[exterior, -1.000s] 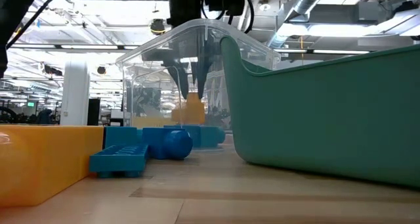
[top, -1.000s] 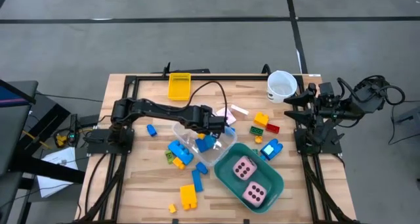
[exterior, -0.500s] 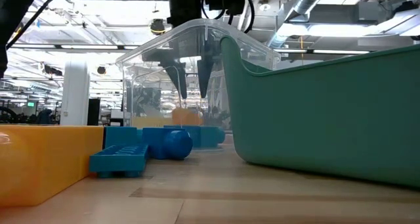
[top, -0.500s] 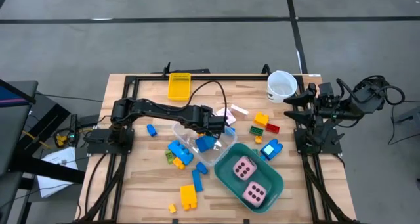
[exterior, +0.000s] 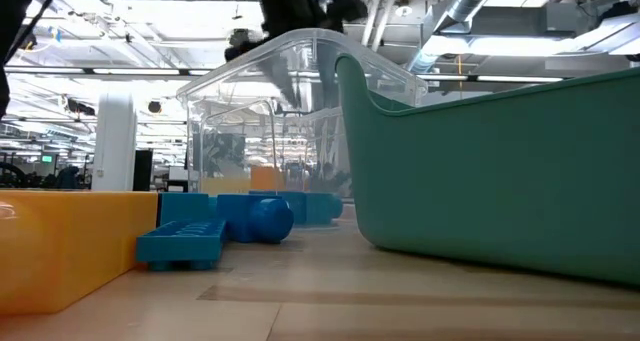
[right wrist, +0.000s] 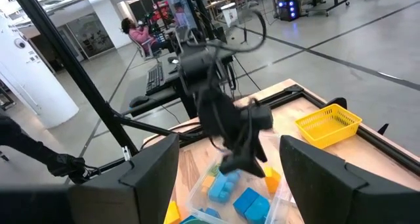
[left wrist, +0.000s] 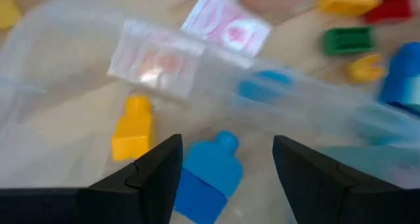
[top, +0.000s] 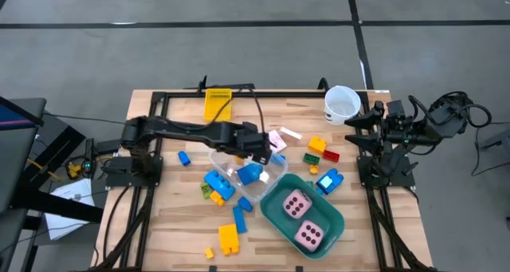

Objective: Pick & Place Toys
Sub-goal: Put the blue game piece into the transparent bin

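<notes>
Left hand point(top: 261, 149), fingers spread and grasping nothing, hangs over the clear bin point(top: 225, 161) near the table's centre; in the left wrist view a blue brick point(left wrist: 209, 173) and a yellow brick point(left wrist: 133, 127) lie on the bin floor below the fingers, released. Right hand point(top: 356, 131) waits at the table's 3 o'clock edge, fingers apart and empty.

Done, as far as can be judged: two bricks sit in the clear bin, and two pink dice point(top: 303, 222) rest in the teal tub point(top: 278, 221) at about 5 o'clock.

Left to do: most toys still lie loose on the table point(top: 167, 232). A cluster of blue bricks point(top: 218, 183) sits at 7 o'clock of the bin; a yellow block point(top: 229, 238) and a blue stick point(top: 239, 218) lie toward 6 o'clock; a small blue brick point(top: 184, 157) lies at 9 o'clock. Yellow, green and red bricks point(top: 321, 150) and a blue block point(top: 327, 180) lie between bin and right arm; pink-white cards point(top: 279, 136) lie at 12 o'clock of the bin. By this count the task appears under halfway.
</notes>
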